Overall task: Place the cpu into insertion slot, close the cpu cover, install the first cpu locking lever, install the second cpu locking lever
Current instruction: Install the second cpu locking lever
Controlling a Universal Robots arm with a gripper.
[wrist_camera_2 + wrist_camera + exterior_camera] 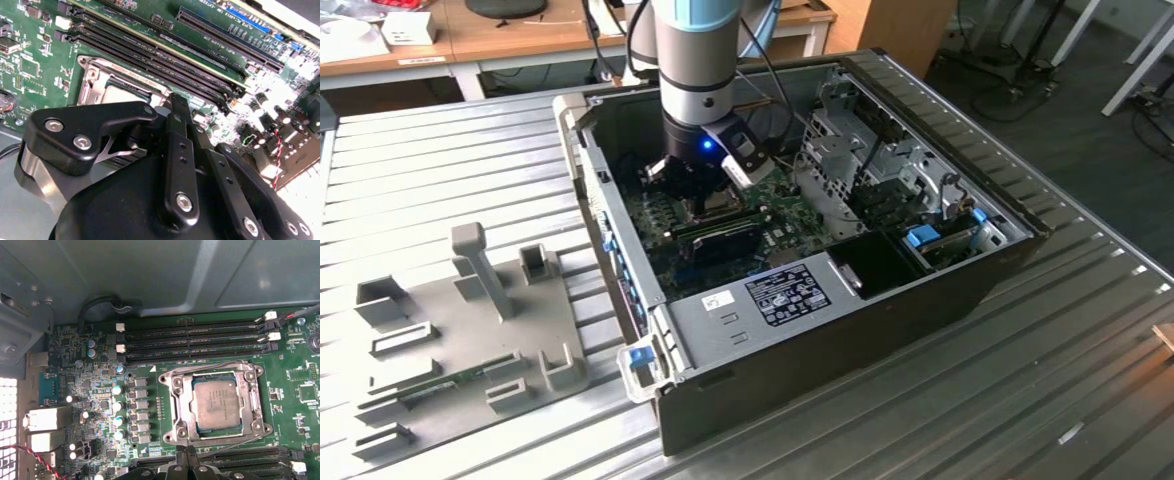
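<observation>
My gripper (700,182) hangs inside the open computer case (881,330), which lies on the table (440,190), directly above the circuit board (295,405). On that board the cpu (216,404) sits in the insertion slot (216,405) with the cpu cover (177,395) lying around it, between two banks of memory slots (195,342). At the exterior view's left, a fixture tray (454,340) lies on the table beside the case.

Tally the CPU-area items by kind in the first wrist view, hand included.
cpu: 1
insertion slot: 1
cpu cover: 1
hand: 1
Total: 4
</observation>
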